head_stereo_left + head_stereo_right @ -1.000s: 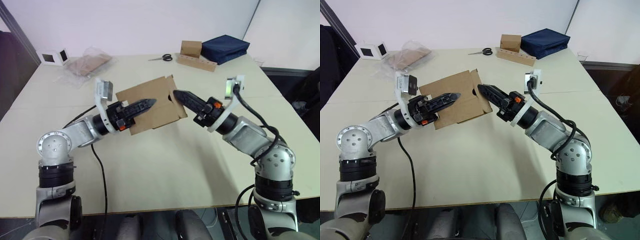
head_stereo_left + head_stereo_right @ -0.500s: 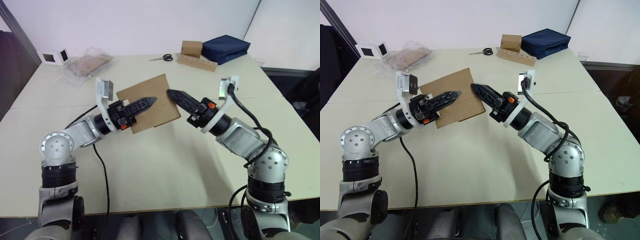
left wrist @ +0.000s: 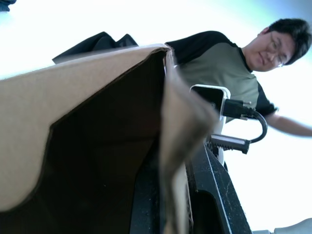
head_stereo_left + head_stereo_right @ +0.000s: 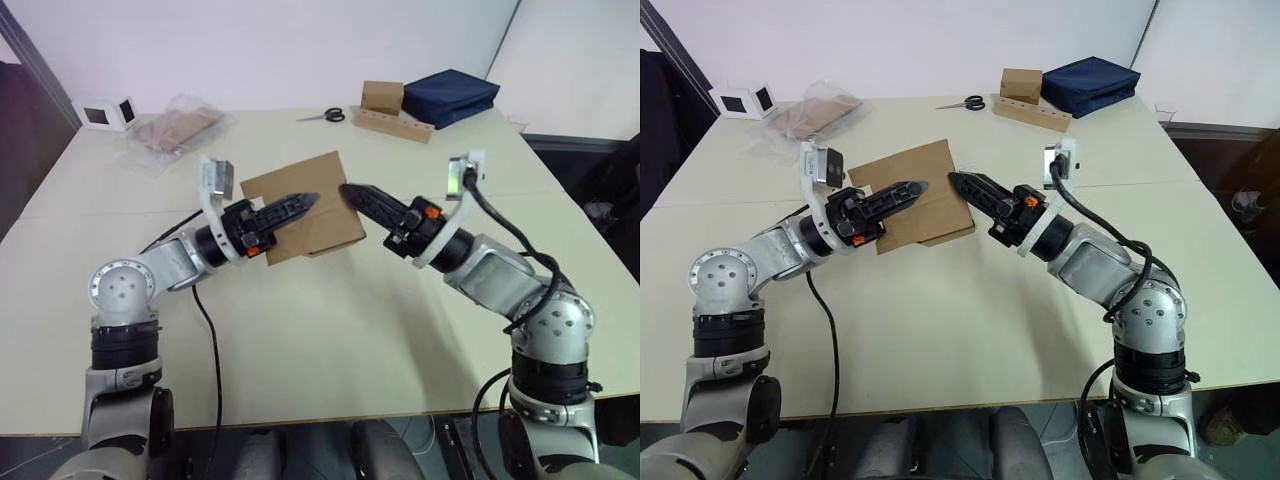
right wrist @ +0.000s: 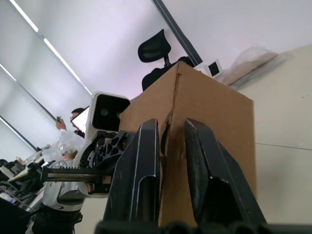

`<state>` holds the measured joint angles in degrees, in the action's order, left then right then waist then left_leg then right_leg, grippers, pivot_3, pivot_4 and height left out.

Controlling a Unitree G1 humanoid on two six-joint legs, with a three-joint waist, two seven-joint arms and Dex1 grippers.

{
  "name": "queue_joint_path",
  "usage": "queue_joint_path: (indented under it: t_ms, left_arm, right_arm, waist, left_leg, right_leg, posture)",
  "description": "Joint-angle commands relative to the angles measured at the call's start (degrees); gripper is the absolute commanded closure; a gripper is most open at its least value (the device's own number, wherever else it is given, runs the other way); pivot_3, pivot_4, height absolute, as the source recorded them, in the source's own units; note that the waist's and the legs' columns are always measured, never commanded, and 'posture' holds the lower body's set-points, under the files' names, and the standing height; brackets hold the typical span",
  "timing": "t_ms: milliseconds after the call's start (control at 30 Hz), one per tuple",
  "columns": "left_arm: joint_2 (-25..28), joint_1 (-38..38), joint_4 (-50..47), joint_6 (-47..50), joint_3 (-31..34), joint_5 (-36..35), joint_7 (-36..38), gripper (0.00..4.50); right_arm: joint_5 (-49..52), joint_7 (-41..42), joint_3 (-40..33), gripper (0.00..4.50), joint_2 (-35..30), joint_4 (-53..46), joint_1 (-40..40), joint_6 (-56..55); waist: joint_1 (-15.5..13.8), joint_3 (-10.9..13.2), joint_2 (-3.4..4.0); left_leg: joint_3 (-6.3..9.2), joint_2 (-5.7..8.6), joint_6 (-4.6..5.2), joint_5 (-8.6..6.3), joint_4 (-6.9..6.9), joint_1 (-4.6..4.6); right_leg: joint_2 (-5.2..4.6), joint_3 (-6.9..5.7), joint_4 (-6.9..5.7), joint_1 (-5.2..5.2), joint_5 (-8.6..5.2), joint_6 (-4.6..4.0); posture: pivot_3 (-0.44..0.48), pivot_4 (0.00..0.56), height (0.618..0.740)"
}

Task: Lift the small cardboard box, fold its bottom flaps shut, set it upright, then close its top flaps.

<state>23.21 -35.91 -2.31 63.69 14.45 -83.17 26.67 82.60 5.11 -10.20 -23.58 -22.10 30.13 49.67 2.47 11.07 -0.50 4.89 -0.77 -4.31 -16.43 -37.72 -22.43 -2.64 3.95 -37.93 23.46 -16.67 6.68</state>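
The small cardboard box (image 4: pixel 325 218) hangs tilted in the air above the middle of the table, held by my left gripper alone. My left gripper (image 4: pixel 308 199) reaches over it from the left and is shut on a wall; the left wrist view looks into the box's (image 3: pixel 97 136) dark open inside. From the right, my right gripper (image 4: pixel 348 190) meets the box's far right corner. In the right wrist view its fingers (image 5: pixel 141 161) are part open around a cardboard edge of the box (image 5: pixel 214 112). No flap sticks out on that side. I cannot tell bottom flaps from top flaps.
The pale table (image 4: pixel 320 330) lies below. At the back stand a squarish brown box (image 4: pixel 382 97) on a holed strip (image 4: pixel 395 125), a dark blue bag (image 4: pixel 450 95) and scissors (image 4: pixel 325 116). A plastic bag (image 4: pixel 175 128) lies back left. A person (image 3: pixel 229 68) shows in the left wrist view.
The flap that stuck out at the box's right end a second ago is now folded flat. My right gripper pushed in toward the box, and the box shifted slightly right.
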Motion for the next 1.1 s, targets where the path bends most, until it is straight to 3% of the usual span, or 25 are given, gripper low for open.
queue_joint_path:
  t_ms: [33,133,233,567,800,900,1000,1100]
  left_arm:
    - [0.96,-1.02,-1.6,-0.15,1.24,-1.67,0.26,4.5]
    - [1.35,-1.19,-1.63,-0.07,1.26,-1.95,0.26,4.5]
    - [1.56,-1.65,-1.55,0.02,0.89,-1.92,0.41,4.5]
    - [1.78,-3.34,-0.19,0.36,-0.09,-1.17,0.95,4.5]
    - [3.41,-3.93,0.1,1.85,-0.26,-0.44,2.12,4.5]
    - [8.44,-7.93,-0.13,4.07,-3.76,5.29,4.69,4.5]
    - [16.42,-13.53,-0.36,2.33,-13.47,18.52,10.84,4.5]
    - [22.54,-22.29,2.87,-0.01,-24.04,29.83,20.59,4.5]
  right_arm:
    - [4.39,0.4,-4.37,3.69,-1.36,0.68,0.32,-1.49]
    - [6.11,0.02,-6.78,3.69,-1.84,2.41,-0.7,-2.17]
    - [0.83,0.85,-4.25,4.48,-2.35,2.23,-1.89,-2.11]
    - [-6.82,2.24,7.03,4.48,4.01,-3.83,-2.24,-2.27]
    - [-9.95,3.73,5.38,4.48,0.89,-4.47,-2.73,-1.96]
    - [-17.74,9.96,3.73,4.48,-8.62,-4.44,-3.59,-2.46]
    - [-26.07,17.03,5.26,4.48,-17.28,-4.64,-5.68,-4.43]
    - [-30.23,22.82,6.94,4.48,-21.48,-5.92,-6.79,-5.79]
  waist:
    - [0.01,0.0,0.0]
    - [-0.02,0.01,-0.01]
    - [-0.02,0.01,-0.01]
    - [-0.13,0.03,-0.02]
    - [-0.04,0.04,-0.03]
    - [-0.1,0.12,-0.06]
    - [-0.26,0.21,-0.12]
    - [-0.1,0.24,-0.14]
  left_leg:
    - [0.0,0.0,0.0,0.0,0.01,0.0]
    - [0.0,0.0,0.0,0.0,0.01,0.0]
    - [-0.01,0.0,0.0,0.0,0.02,0.0]
    - [-0.01,0.0,-0.16,0.09,0.28,0.0]
    - [-0.01,0.0,-0.18,0.1,0.38,0.0]
    - [-0.01,-0.01,-0.18,0.1,0.4,-0.01]
    - [0.01,0.05,-0.18,0.11,0.41,-0.06]
    - [-0.03,0.05,-0.18,0.1,0.54,-0.01]
  right_leg:
    - [0.0,0.0,0.0,0.0,0.0,0.0]
    - [0.0,0.0,0.01,0.0,0.0,0.0]
    - [0.0,0.0,0.01,0.0,0.0,0.0]
    - [-0.02,0.02,0.07,0.1,0.0,0.0]
    - [-0.01,0.01,0.12,0.13,0.0,0.0]
    - [0.0,0.01,0.15,0.14,0.0,0.0]
    - [0.0,-0.02,0.3,0.1,0.01,0.01]
    - [0.0,-0.01,0.43,0.06,0.0,0.01]
  posture:
    - [0.0,0.15,0.74]
    - [0.0,0.15,0.74]
    - [0.0,0.15,0.74]
    - [0.0,0.15,0.74]
    - [0.0,0.15,0.74]
    - [0.0,0.15,0.74]
    - [0.0,0.15,0.74]
    - [0.0,0.15,0.74]
